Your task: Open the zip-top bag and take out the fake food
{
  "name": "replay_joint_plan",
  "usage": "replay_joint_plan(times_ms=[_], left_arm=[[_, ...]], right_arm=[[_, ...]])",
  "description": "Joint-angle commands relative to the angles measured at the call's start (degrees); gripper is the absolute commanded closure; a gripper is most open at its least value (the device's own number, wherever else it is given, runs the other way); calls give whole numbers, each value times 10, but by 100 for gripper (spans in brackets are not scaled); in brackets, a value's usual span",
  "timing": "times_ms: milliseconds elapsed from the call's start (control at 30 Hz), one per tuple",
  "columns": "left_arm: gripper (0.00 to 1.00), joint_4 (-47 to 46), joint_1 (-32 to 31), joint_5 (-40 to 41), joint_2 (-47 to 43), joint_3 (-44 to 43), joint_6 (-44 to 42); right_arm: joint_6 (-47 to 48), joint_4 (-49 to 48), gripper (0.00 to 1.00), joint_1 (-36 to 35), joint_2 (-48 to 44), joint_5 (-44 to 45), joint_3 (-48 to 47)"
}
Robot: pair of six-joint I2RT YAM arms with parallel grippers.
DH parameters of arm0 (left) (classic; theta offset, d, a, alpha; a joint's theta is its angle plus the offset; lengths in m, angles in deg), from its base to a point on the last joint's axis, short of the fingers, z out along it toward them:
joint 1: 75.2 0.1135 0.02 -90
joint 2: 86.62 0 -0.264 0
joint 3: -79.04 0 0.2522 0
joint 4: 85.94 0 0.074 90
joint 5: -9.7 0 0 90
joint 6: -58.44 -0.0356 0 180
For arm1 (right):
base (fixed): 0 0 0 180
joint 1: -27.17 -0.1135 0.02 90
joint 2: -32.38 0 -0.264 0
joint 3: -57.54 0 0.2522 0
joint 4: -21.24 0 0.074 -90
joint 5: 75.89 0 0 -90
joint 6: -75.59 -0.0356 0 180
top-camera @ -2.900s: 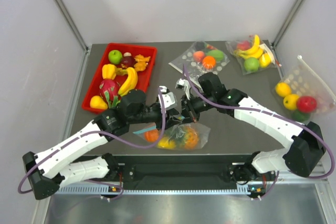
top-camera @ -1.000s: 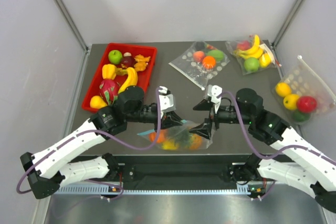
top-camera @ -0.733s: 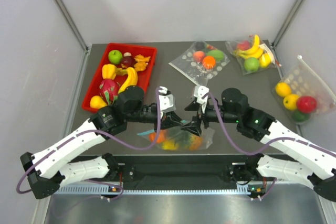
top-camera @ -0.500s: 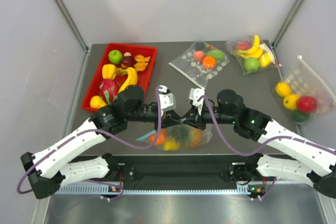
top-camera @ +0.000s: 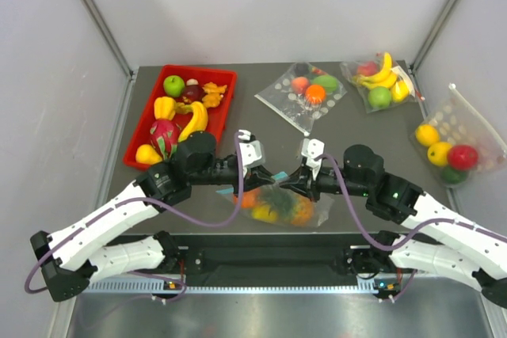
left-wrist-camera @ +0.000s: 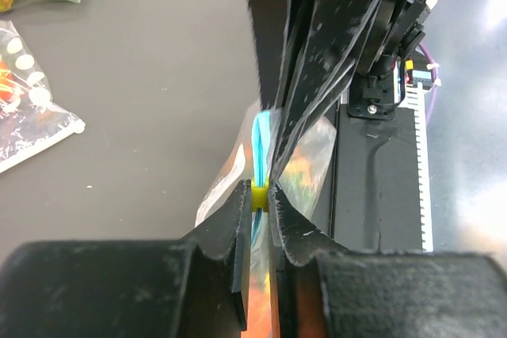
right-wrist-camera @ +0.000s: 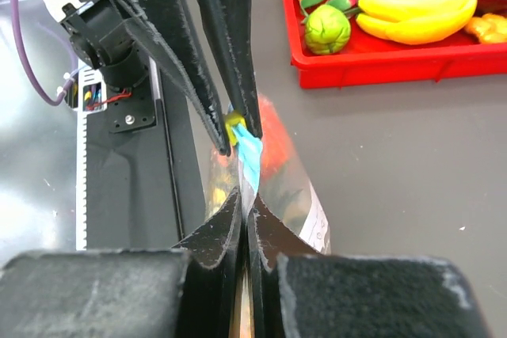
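Note:
The clear zip-top bag hangs low near the table's front edge, held between both grippers. Inside it is the fake food: orange, yellow and green pieces seen through the plastic. My left gripper is shut on the small yellow slider of the teal zip strip. My right gripper faces it, shut on the bag's top edge just beside the teal strip. In the right wrist view the left fingers pinch the yellow slider.
A red tray of fruit sits at the back left. A dotted bag, a banana bag and a third fruit bag lie at the back and right. The black rail runs along the near edge.
My right gripper swung in from the right, reached the bag's mouth and shut on its top edge. The bag shifted slightly right and lifted. The left gripper kept its hold.

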Motion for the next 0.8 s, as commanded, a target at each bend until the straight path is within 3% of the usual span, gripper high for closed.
replay_joint_plan(times_ms=[0,400,767], left_arm=[[100,1,5,22,-11,8,-4],[100,15,6,15,-22,38,21],[100,56,6,39,-75,85,31]], right_arm=[[-13,-27,100,-1,-42,10,3],[-10,12,100,8,-91,104,-11],[-23,8,100,104,-63,153,-50]])
